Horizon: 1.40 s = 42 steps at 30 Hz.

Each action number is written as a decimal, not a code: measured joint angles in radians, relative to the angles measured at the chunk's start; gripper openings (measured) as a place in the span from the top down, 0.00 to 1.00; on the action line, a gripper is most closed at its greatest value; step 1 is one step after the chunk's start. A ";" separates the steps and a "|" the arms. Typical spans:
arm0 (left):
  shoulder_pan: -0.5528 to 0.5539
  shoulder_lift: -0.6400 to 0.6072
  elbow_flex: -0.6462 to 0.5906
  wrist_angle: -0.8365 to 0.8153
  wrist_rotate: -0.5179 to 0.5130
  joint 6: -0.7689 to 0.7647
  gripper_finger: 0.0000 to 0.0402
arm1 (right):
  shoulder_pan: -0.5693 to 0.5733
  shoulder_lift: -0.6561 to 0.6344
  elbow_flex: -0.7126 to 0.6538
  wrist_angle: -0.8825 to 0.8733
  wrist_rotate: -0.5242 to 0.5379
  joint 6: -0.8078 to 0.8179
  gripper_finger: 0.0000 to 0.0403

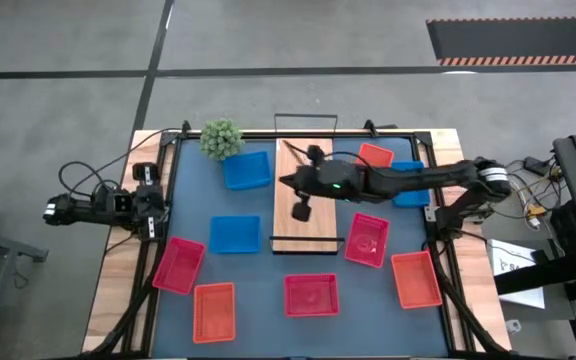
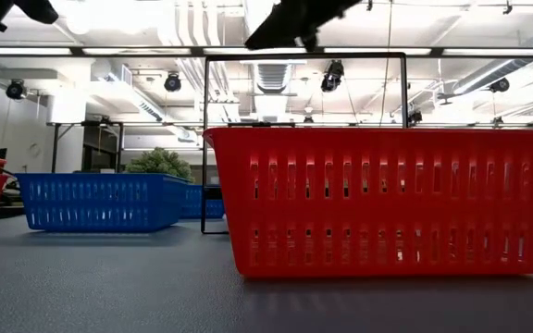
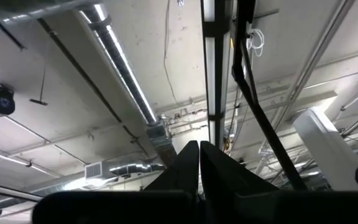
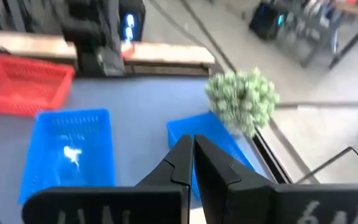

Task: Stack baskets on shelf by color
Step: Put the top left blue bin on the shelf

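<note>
Stacking barely begun: shelf (image 1: pixel 303 200) at frame centre bare of baskets, only right tool (image 1: pixel 290 181), fingers pressed together and empty, hovering above; blue basket (image 1: pixel 246 170), red basket (image 1: pixel 311 294), orange basket (image 1: pixel 214 312) and others scattered across worktop (image 1: pixel 258 270); left tool (image 3: pixel 199 163) closed, parked at left edge

2 dark arms (image 1: pixel 408 180) — black cables, silver wrist collar.

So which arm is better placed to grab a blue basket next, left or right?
Probably the right. The right gripper hovers over the shelf, shut and empty, right beside the blue basket by the plant. The left gripper is parked off the table's left edge.
</note>
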 joint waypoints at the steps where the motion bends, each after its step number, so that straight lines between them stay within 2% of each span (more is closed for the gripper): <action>1: 0.000 -0.002 0.000 -0.003 0.000 0.000 1.00 | -0.007 0.031 0.052 -0.058 0.000 -0.003 0.98; 4: 0.000 -0.002 -0.001 -0.002 0.000 0.000 1.00 | -0.030 0.121 0.196 -0.186 -0.022 -0.016 0.98; 9: 0.000 -0.001 -0.002 -0.002 0.000 0.001 1.00 | -0.082 0.268 0.424 -0.378 -0.202 0.001 0.98; 13: 0.000 -0.001 -0.002 -0.002 0.000 0.001 1.00 | -0.114 0.375 0.568 -0.432 -0.311 0.008 0.96; 17: 0.000 -0.001 -0.002 -0.002 0.000 -0.002 1.00 | -0.119 0.488 0.711 -0.492 -0.316 -0.027 0.89; 23: 0.000 0.000 -0.003 -0.012 0.001 -0.005 1.00 | -0.122 0.632 0.879 -0.534 -0.315 -0.070 0.71; 30: 0.000 0.001 -0.003 -0.012 0.001 -0.008 1.00 | -0.144 0.771 1.001 -0.572 -0.315 -0.060 0.57; 42: 0.000 0.001 -0.004 -0.013 0.001 -0.008 1.00 | -0.181 0.851 1.008 -0.594 -0.315 -0.059 0.54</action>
